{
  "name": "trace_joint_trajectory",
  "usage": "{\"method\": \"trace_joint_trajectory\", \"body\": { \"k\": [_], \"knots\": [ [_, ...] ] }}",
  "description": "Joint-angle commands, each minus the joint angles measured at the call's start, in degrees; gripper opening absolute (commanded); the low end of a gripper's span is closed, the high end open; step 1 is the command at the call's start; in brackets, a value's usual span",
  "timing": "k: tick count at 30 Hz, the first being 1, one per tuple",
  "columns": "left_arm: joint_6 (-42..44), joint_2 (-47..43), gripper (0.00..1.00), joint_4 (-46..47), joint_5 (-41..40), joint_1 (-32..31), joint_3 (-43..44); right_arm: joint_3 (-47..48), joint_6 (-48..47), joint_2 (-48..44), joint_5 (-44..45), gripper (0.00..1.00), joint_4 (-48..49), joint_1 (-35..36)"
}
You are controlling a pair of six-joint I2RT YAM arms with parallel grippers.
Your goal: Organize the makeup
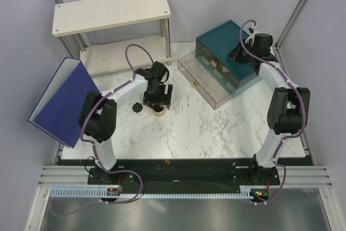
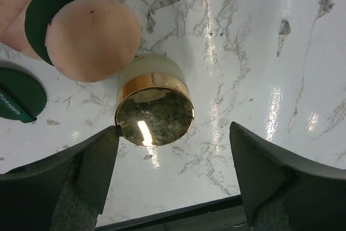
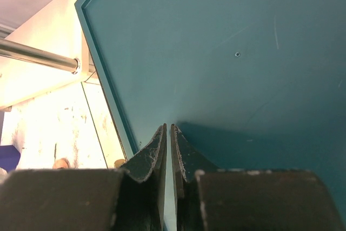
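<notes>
Of the makeup, a gold-rimmed round tin (image 2: 154, 114) stands on the marble table (image 2: 259, 52), just ahead of my left gripper (image 2: 174, 131). That gripper is open, and its left finger (image 2: 92, 160) almost touches the tin's rim. Peach-pink powder puffs lie beyond the tin, one with a dark green band (image 2: 43, 6). A dark green powder puff lies at the left. From above, the left gripper (image 1: 161, 101) hovers over the tin (image 1: 159, 112) beside a green powder puff. My right gripper (image 3: 168, 128) is shut, empty, over the teal drawer box top (image 3: 243, 52).
The teal drawer box (image 1: 221, 39) stands at the back right with a clear drawer (image 1: 208, 77) pulled out toward the centre. A white two-tier shelf (image 1: 111, 12) stands at the back left. A blue board (image 1: 62, 101) leans at the left edge.
</notes>
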Motion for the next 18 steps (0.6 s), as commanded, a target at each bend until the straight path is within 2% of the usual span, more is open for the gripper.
{"method": "trace_joint_trajectory", "body": {
  "k": [1, 18],
  "knots": [
    [1.9, 2.7, 0.89, -0.7, -2.1, -1.1, 1.6, -3.5, -1.9, 3.0, 1.1, 0.15, -10.9, 0.8],
    [2.4, 9.3, 0.86, 0.2, -4.8, -2.8, 3.5, -3.3, -2.0, 3.2, 1.1, 0.15, -10.9, 0.8]
  ]
}}
